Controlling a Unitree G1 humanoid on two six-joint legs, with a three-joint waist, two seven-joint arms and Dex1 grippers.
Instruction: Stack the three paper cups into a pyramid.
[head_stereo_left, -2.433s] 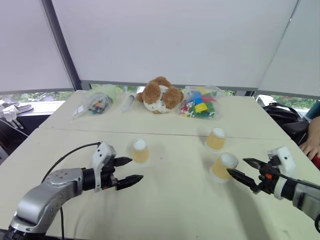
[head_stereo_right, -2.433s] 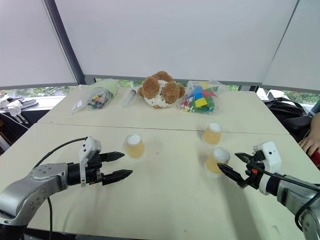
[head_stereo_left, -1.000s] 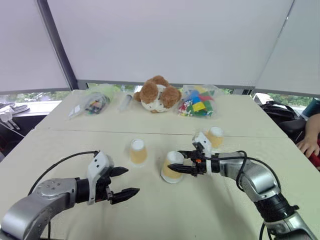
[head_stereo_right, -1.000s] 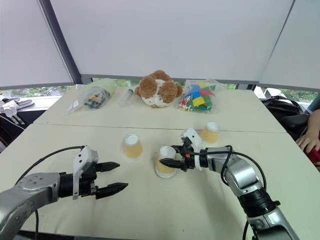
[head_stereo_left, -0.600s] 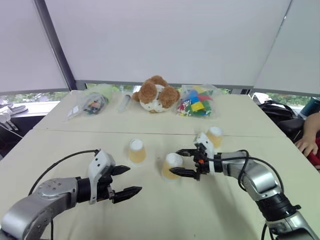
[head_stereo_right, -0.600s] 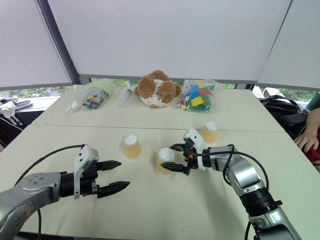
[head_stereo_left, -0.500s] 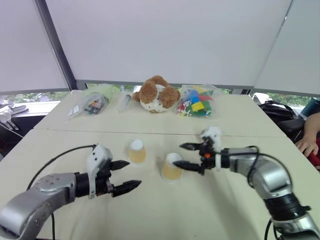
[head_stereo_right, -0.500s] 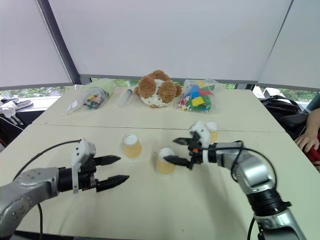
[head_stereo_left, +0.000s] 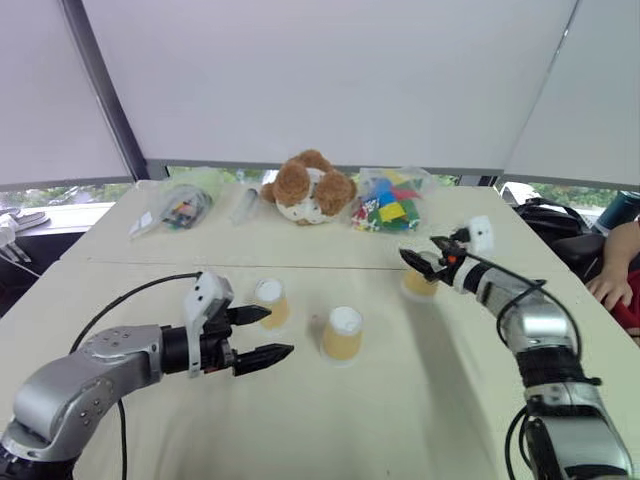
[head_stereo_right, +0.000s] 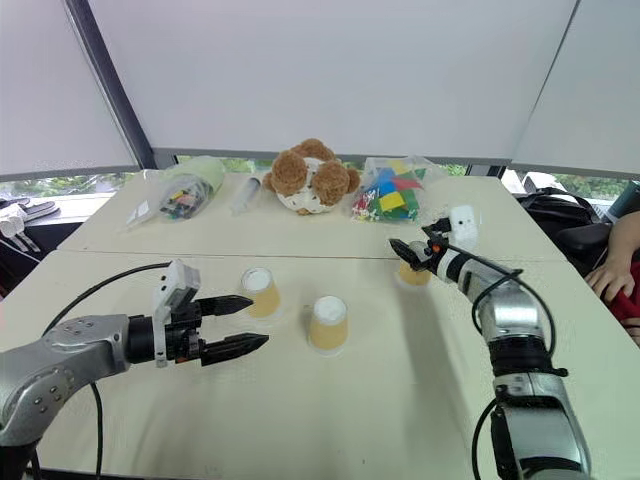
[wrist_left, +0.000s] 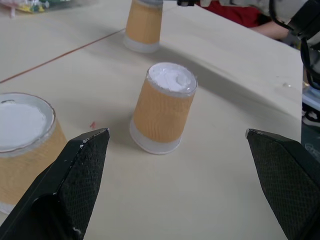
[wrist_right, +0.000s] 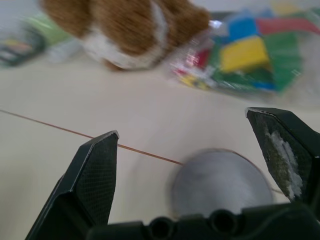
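Three paper cups stand upside down on the table. The left cup (head_stereo_left: 269, 302) and the middle cup (head_stereo_left: 342, 333) are close together, a small gap between them. The right cup (head_stereo_left: 418, 284) stands further back, partly hidden by my right gripper (head_stereo_left: 424, 254), which hovers open just over it; in the right wrist view this cup's white base (wrist_right: 222, 187) lies between the spread fingers (wrist_right: 95, 170). My left gripper (head_stereo_left: 270, 333) is open and empty, level, just left of the left and middle cups, pointing at the middle cup (wrist_left: 162, 115).
A teddy bear (head_stereo_left: 305, 187), a bag of coloured blocks (head_stereo_left: 392, 210) and a clear bag of small items (head_stereo_left: 178, 208) lie along the table's far side. A person's hand (head_stereo_left: 612, 288) rests at the right edge near a dark bag (head_stereo_left: 545, 216).
My right gripper opened off the middle cup, left it standing beside the left cup, then swung right and back to the far right cup. The left gripper barely moved.
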